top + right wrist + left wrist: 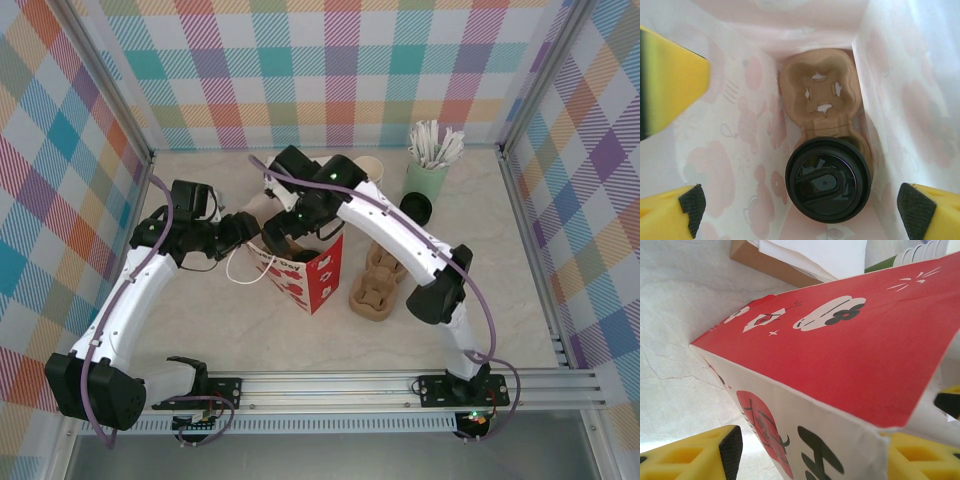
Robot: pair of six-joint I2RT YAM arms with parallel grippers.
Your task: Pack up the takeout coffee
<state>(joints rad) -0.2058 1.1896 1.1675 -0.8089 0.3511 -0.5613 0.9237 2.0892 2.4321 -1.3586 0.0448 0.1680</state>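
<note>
Our right arm arches from its base at the near right over to mid-table. There the right gripper (pixel 290 232) points straight down into the mouth of the paper bag (pixel 318 275), jaws spread wide and holding nothing. Our left arm reaches in from the near left. The left gripper (pixel 245 232) is up high at the bag's left corner, jaws parted around it and not clamped on the paper. The takeout coffee (pixel 828 179) stands upright at the bottom of the bag, seated in a cardboard carrier (pixel 820 85), black lid up, long axis vertical.
</note>
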